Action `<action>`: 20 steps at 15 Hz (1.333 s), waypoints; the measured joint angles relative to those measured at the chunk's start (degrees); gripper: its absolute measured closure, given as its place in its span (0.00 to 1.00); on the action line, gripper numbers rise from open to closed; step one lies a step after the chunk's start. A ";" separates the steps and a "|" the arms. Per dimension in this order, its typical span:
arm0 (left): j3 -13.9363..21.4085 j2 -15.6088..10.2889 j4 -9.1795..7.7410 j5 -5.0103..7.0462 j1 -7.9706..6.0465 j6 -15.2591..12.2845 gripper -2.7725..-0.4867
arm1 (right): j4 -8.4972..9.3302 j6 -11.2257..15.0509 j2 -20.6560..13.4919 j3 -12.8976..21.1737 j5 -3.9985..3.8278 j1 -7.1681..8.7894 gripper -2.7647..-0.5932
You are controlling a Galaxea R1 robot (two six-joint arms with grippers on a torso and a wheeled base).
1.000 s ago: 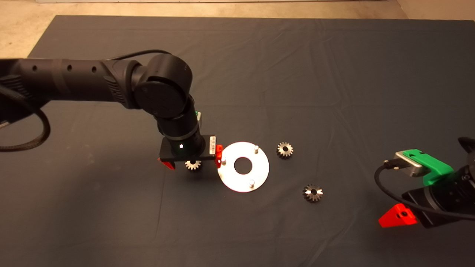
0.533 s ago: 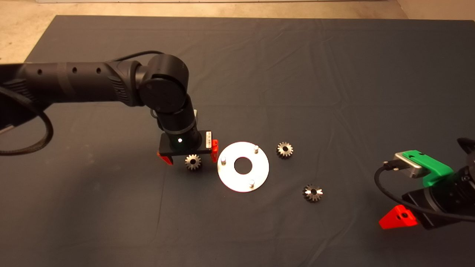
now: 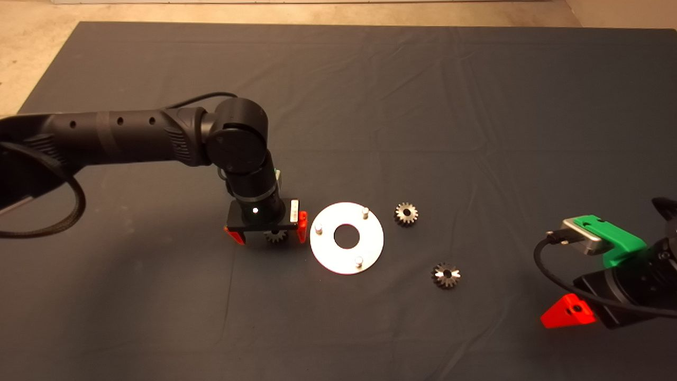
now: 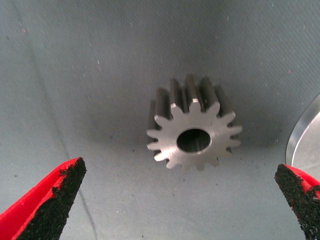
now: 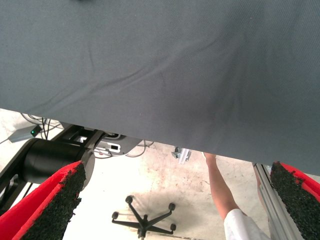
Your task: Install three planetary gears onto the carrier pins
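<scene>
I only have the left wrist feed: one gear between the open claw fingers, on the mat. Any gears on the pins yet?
Observer: No. All three carrier pins on the silver plate are bare in the head view.
Operator: Where are the other two gears?
Observer: Both lie on the mat beyond the plate's far side from your claw: one near the pin at that edge, one further out toward the right arm.
Operator: Right arm doing anything?
Observer: The right claw is parked at the head view's lower right edge, open and empty.
Operator: Is my claw clear of the plate?
Observer: The left claw straddles the gear; its plate-side finger stands just short of the rim.
</scene>
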 joint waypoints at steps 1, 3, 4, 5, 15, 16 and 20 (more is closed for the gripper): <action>-0.13 0.00 0.00 0.00 0.00 0.90 0.01 | 0.00 0.00 0.11 0.00 0.09 0.00 0.01; -0.27 0.05 0.00 -0.02 0.05 2.04 0.01 | 0.02 -0.01 0.27 0.00 0.04 -0.02 0.01; -0.51 0.02 0.00 -0.02 0.07 2.54 0.01 | 0.01 -0.01 0.58 0.00 0.00 -0.01 0.01; -0.77 0.02 0.00 -0.02 0.07 2.80 0.01 | 0.02 -0.01 0.83 0.05 0.03 0.00 0.01; -1.01 0.28 0.00 -0.27 0.07 4.21 0.04 | 0.05 -0.22 1.95 0.11 0.06 -0.02 0.01; -1.01 0.38 0.00 -0.38 0.07 4.18 0.05 | 0.05 -0.22 2.09 0.09 0.02 -0.02 0.01; -0.99 1.02 0.00 -1.48 0.07 4.24 0.11 | 0.05 -0.22 2.37 0.09 0.02 -0.02 0.01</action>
